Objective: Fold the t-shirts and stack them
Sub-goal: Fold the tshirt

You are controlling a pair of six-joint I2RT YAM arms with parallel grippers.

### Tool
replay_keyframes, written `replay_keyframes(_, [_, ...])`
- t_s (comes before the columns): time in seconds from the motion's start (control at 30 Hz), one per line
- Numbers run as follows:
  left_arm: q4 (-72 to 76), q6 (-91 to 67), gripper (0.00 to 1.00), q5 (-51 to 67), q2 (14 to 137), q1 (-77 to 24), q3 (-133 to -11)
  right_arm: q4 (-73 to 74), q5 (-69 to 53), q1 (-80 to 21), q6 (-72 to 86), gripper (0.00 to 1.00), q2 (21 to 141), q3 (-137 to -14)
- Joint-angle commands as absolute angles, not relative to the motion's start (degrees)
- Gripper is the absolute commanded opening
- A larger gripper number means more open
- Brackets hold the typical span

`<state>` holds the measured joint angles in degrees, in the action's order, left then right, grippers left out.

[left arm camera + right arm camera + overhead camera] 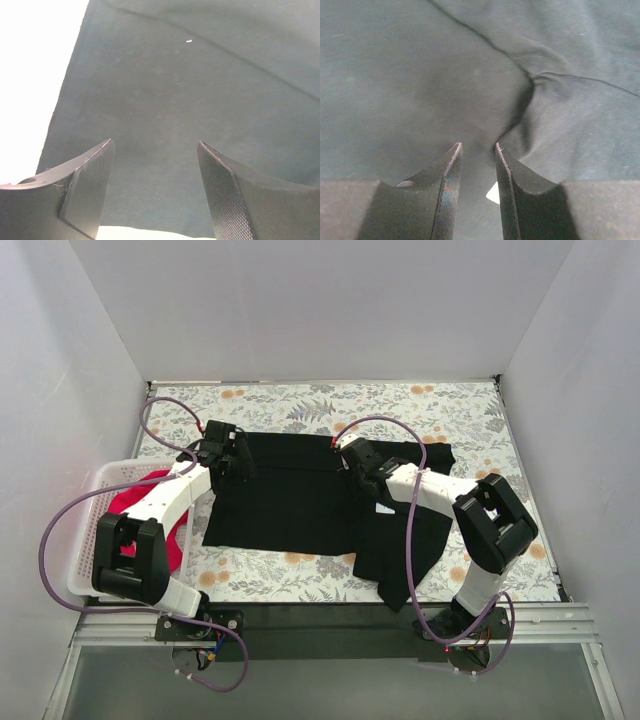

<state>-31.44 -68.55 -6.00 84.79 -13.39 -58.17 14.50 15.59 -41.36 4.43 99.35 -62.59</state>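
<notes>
On your left, the red-pink t-shirt (128, 502) waits bunched in the basket (85, 530) while, beside it, the black t-shirt (290, 505) lies spread for folding, your left gripper (155, 150) agape over its left edge, your right gripper (477, 147) part open above a puckered fold.

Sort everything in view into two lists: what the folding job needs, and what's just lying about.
Belongs to the job:
plain black cloth t-shirt, in the middle
bright red-pink cloth t-shirt, at the left

Just lying about:
white plastic lattice basket, holding the red-pink shirt
floral-patterned table cover
</notes>
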Motion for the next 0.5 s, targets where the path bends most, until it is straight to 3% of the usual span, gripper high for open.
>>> replay_keyframes(0.0, [-29.8,-66.6,0.66,-11.2,83.4,-13.2,-57.8,14.1,21.6,-41.2,2.6,0.39,100.8,-65.6])
replay_keyframes(0.47, [-29.4,-66.2,0.65,-12.0,83.8,-13.2,-57.5,16.6,28.2,-40.2,2.0,0.4,104.5,-67.0])
